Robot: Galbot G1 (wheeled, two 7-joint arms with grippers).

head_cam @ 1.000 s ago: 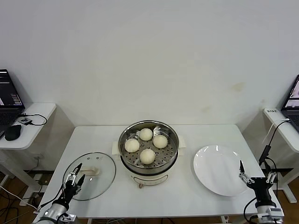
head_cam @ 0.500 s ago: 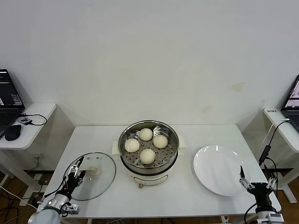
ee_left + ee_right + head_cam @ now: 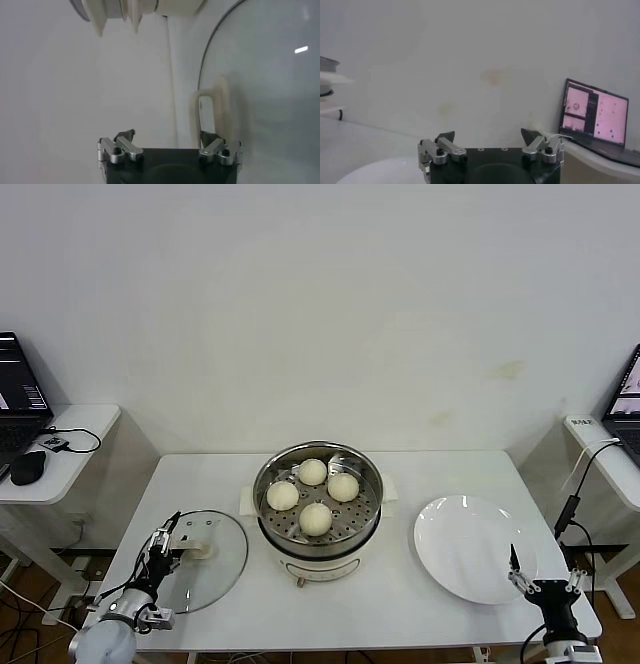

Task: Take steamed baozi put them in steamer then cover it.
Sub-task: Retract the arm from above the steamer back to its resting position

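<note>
Now, head view: four steamed baozi [image 3: 314,493] sit in the steamer [image 3: 318,509] at table centre; the cover [image 3: 196,559] lies flat to its left. Left gripper [image 3: 163,552], fingers apart and holding nothing, hangs over the cover's near-left edge, handle [image 3: 197,537] just ahead. Right gripper [image 3: 540,579], fingers spread, is parked by the white plate [image 3: 470,548], well apart, so the left arm is nearer.

Left wrist view: the handle [image 3: 209,112] lies ahead of one fingertip [image 3: 209,138], off the jaw centreline, its long axis running away from the gripper.

Right wrist view: right gripper [image 3: 489,137], spread, holds nothing.
</note>
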